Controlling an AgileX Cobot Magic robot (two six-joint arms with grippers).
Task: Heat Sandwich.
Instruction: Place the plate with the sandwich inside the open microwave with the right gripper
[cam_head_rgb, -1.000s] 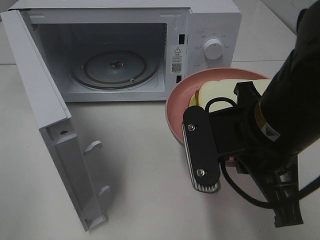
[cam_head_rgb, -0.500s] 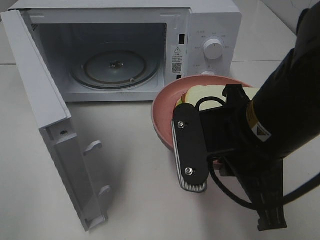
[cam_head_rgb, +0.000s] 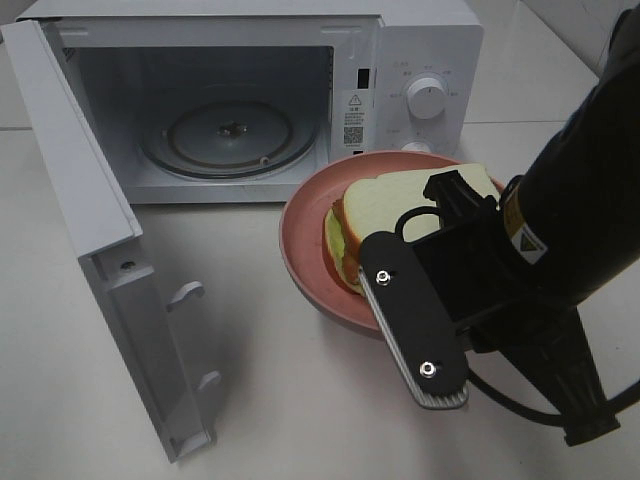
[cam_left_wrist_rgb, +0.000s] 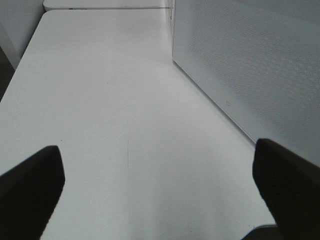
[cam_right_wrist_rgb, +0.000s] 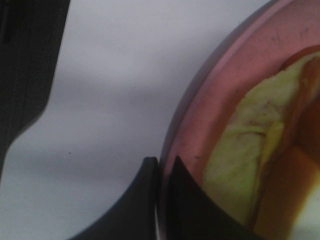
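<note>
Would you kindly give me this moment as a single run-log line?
right gripper: shut on pink plate rim | sandwich: on plate | microwave: door open | left gripper: open, holding nothing

A white microwave (cam_head_rgb: 430, 40) stands at the table's (cam_head_rgb: 270, 380) far edge, door (cam_head_rgb: 70, 170) swung wide open (glass turntable (cam_head_rgb: 230, 135) visible inside). A pink plate (cam_head_rgb: 305, 235) is just before its dial (cam_head_rgb: 427, 97).
</note>
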